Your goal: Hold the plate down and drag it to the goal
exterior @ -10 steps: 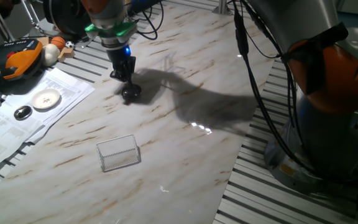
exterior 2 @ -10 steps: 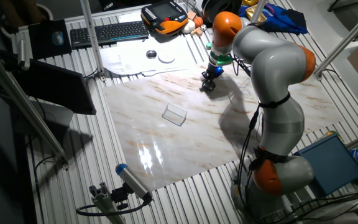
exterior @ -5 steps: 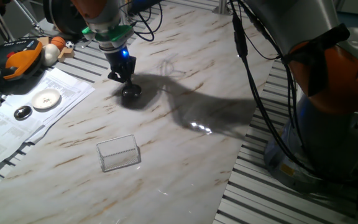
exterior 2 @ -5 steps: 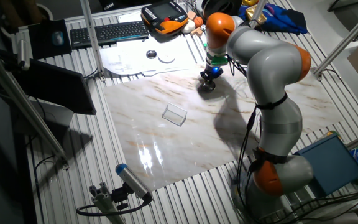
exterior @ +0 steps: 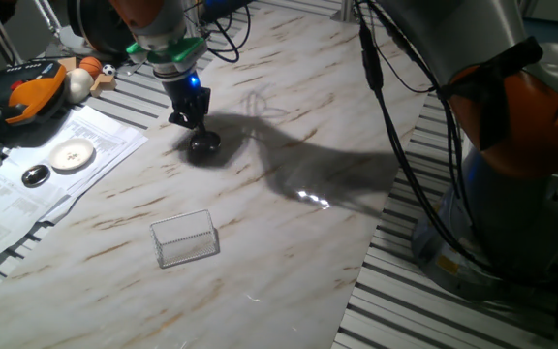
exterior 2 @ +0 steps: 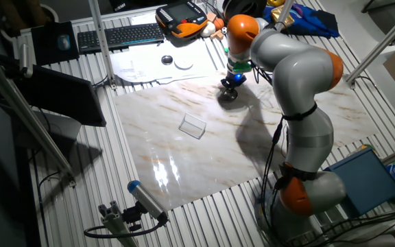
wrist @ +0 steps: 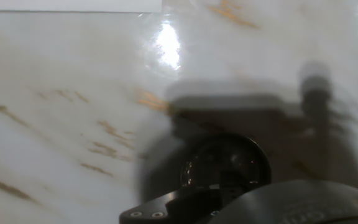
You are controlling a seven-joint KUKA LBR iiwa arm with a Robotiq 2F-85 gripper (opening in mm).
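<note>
The plate (exterior: 204,145) is a small dark shiny metal dish on the marble board (exterior: 289,223), toward its far left. My gripper (exterior: 198,130) stands right over it with its fingers together, the tips at or on the dish's top. In the other fixed view the plate (exterior 2: 227,96) lies under the gripper (exterior 2: 230,88). The hand view shows the plate (wrist: 225,163) just ahead of the black finger body, partly covered by it. The goal (exterior: 185,238) is a see-through rectangle nearer the board's front, well apart from the plate; the other fixed view shows the goal (exterior 2: 193,126) too.
Left of the board, papers carry a white round disc (exterior: 73,153) and a small dark disc (exterior: 35,175). An orange teach pendant (exterior: 27,87) and a keyboard (exterior 2: 118,36) lie beyond. The arm's base (exterior: 511,145) and cables stand at the right.
Over the first half second the arm leaned slightly left and the plate stayed in place. Since then nothing has visibly moved.
</note>
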